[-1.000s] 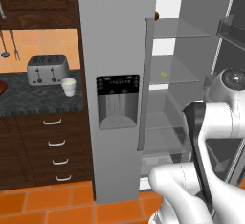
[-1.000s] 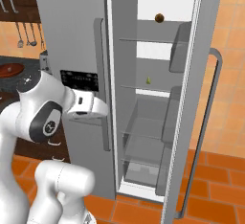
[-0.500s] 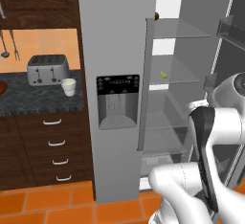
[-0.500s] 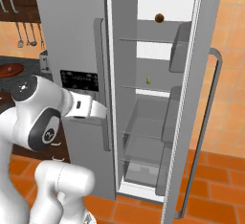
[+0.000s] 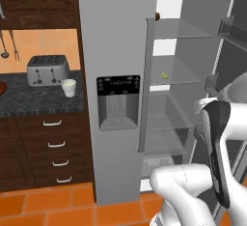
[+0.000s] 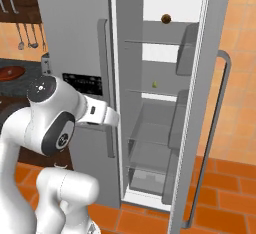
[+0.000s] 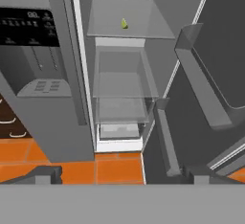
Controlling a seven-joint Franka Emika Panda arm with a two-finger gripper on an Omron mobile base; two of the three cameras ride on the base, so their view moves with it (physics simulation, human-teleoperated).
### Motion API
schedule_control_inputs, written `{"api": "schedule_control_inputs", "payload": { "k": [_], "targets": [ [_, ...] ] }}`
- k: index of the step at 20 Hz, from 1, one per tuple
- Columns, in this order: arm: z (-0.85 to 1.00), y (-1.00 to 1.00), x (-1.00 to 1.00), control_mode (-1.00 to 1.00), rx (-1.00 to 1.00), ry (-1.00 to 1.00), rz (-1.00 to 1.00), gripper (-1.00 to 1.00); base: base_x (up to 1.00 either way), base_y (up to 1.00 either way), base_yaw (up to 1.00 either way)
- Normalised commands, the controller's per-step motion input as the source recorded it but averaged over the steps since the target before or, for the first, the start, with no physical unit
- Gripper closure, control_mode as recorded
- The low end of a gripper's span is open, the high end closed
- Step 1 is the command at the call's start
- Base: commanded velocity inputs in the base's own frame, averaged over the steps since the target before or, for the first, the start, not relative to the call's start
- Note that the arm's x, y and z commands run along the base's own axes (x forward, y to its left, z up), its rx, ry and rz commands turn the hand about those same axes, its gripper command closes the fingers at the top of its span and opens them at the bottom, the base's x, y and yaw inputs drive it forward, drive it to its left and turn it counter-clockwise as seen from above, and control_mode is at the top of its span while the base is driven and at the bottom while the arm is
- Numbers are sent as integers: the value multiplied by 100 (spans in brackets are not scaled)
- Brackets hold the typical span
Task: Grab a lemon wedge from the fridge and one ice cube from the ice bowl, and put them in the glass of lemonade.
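Observation:
The grey fridge has its right door swung open, showing glass shelves. A tiny yellow-green lemon wedge lies on the middle shelf, also visible as the lemon wedge and the lemon wedge. My gripper is open and empty in front of the open compartment, well short of the wedge and below it. On the dark counter left of the fridge stands the glass of lemonade. The reddish-brown ice bowl sits further left. No ice cube can be made out.
A small brown ball rests on the fridge's top shelf. A toaster stands behind the glass. The open door with its bins flanks the compartment on the right. Drawers sit under the counter. The floor is orange tile.
The arm has swung further toward the open fridge compartment, the hand reaching more to the right. The jaws stay wide apart and nothing has been taken hold of.

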Motion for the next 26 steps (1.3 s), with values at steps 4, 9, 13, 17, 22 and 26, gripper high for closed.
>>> {"api": "schedule_control_inputs", "payload": {
  "k": [4, 9, 13, 17, 22, 26],
  "targets": [
    [0, 0, 0, 100, 0, 0, 0, -100, 8, -35, 3],
    [0, 0, 0, 100, 0, 0, 0, -100, 39, -22, 1],
    [0, 0, 0, 100, 0, 0, 0, -100, 43, -33, 4],
    [0, 0, 0, 100, 0, 0, 0, -100, 48, -40, 2],
    [0, 0, 0, 100, 0, 0, 0, -100, 58, -40, 2],
    [0, 0, 0, 100, 0, 0, 0, -100, 49, -51, 2]
  ]
}}
